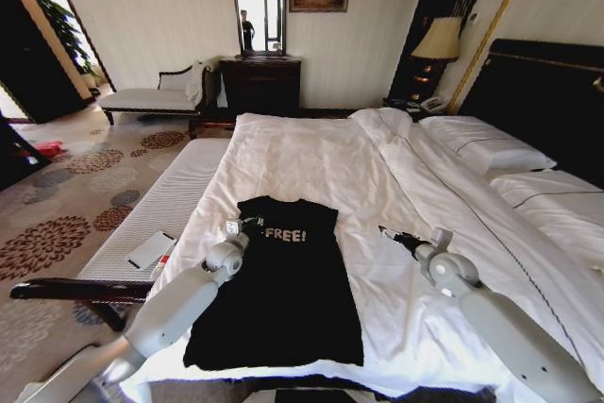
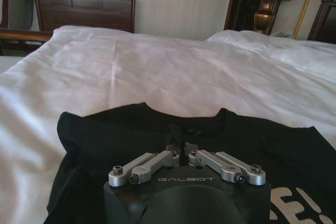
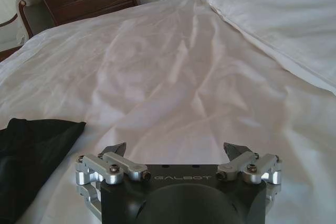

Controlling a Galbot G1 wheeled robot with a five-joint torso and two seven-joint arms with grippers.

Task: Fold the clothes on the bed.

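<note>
The black T-shirt [image 1: 283, 290] with white "FREE!" lettering lies flat near the foot of the white bed [image 1: 311, 153], its sleeves tucked in. My left gripper [image 1: 251, 225] rests on the shirt's upper left part, just below the collar. In the left wrist view this gripper [image 2: 180, 149] is shut, with a small pinch of the black shirt [image 2: 131, 129] between its tips. My right gripper [image 1: 385, 231] hovers low over bare duvet to the right of the shirt. It is open [image 3: 174, 150], nothing between its fingers, and the shirt's edge [image 3: 31, 150] lies off to one side.
A pale padded bench [image 1: 160, 200] with a white card [image 1: 151, 250] runs along the bed's left side. Pillows [image 1: 491, 150] and a dark headboard [image 1: 547, 92] are at the right. A dark dresser [image 1: 261, 82], a chaise [image 1: 151, 96] and a lamp [image 1: 440, 40] stand beyond.
</note>
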